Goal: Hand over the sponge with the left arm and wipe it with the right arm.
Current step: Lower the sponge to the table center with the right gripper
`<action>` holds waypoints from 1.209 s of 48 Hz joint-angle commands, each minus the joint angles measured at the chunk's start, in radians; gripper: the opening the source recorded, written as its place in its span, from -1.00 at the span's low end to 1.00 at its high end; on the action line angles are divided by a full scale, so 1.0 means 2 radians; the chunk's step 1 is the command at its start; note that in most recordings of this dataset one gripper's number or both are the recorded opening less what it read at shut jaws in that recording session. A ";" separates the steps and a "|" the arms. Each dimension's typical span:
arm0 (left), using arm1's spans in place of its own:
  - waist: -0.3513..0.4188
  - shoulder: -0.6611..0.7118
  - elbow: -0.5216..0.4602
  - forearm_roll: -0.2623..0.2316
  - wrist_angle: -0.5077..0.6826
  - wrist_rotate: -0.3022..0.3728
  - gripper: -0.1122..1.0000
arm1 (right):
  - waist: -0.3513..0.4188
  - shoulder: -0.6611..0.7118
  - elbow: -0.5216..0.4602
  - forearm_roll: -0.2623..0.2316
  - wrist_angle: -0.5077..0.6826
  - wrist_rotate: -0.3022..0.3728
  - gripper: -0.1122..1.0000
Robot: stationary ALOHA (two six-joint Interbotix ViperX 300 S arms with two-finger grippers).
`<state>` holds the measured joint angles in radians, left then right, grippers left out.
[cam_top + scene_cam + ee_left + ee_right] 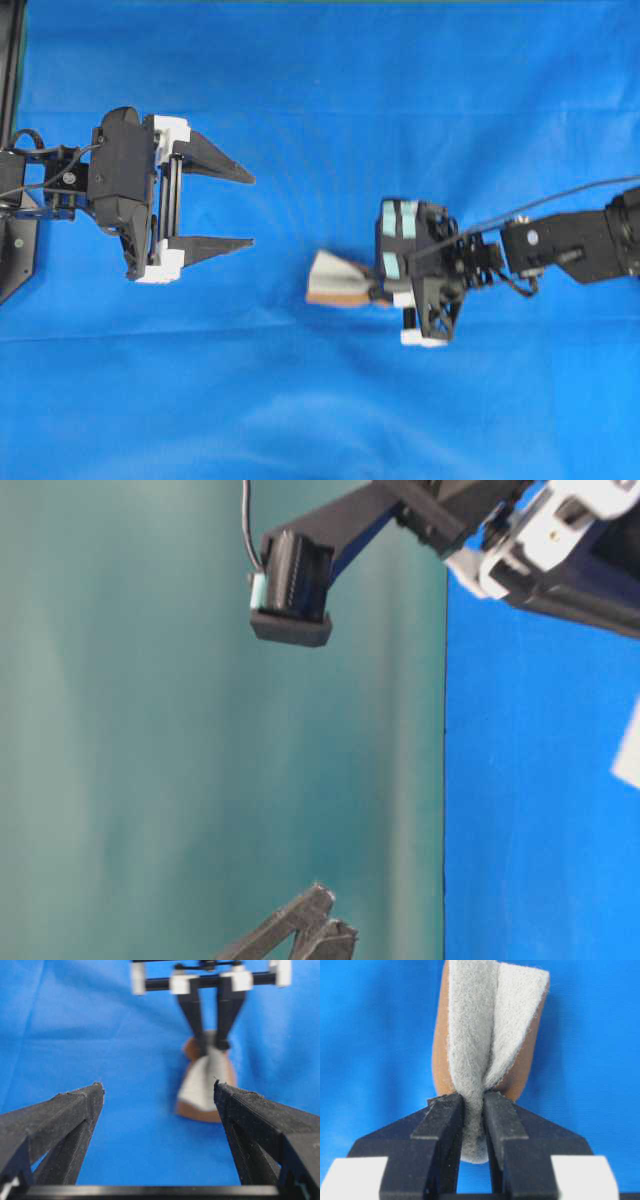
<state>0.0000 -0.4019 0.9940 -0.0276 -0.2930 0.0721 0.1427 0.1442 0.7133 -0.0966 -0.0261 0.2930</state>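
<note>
Sponge sits pinched at one end in the right arm's jaws, near the middle of the blue worktop, a little right of centre in the overhead view. Pale scouring face folded inward along its length by the squeeze; orange-brown layer bulges out on either side. Most of the sponge sticks out free beyond the fingertips, towards the other arm. Cannot tell whether its free end rests on the cloth or hangs just above it.

Right gripper, the one with teal patches, is clenched on the sponge, gripping only a narrow strip. That leaves a long free length, which I judge is meant as the wiping surface.

Left gripper lies well apart to the left, jaws spread wide and holding nothing, tips pointing towards the sponge. In its own wrist view the sponge shows between its two fingers but farther off, not within them.

Reading: the handover looks done, since the sponge is with the right arm and the left is released. Wiping seems the step in hand.
</note>
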 commanded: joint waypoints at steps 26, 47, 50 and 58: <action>-0.002 -0.005 -0.005 -0.001 -0.002 -0.003 0.81 | -0.183 -0.009 -0.004 -0.081 0.028 -0.006 -0.44; -0.002 -0.002 -0.005 -0.001 -0.003 -0.002 0.81 | -0.179 -0.009 -0.002 -0.095 0.024 -0.005 -0.44; -0.002 -0.002 -0.005 -0.001 -0.004 -0.002 0.81 | -0.166 -0.010 -0.002 -0.096 0.024 -0.005 -0.44; -0.002 -0.002 -0.005 -0.001 -0.003 -0.002 0.81 | -0.150 -0.009 -0.001 -0.091 0.021 0.004 -0.44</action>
<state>-0.0015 -0.4019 0.9940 -0.0291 -0.2930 0.0660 -0.1703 0.1427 0.7164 -0.2838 0.0215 0.2915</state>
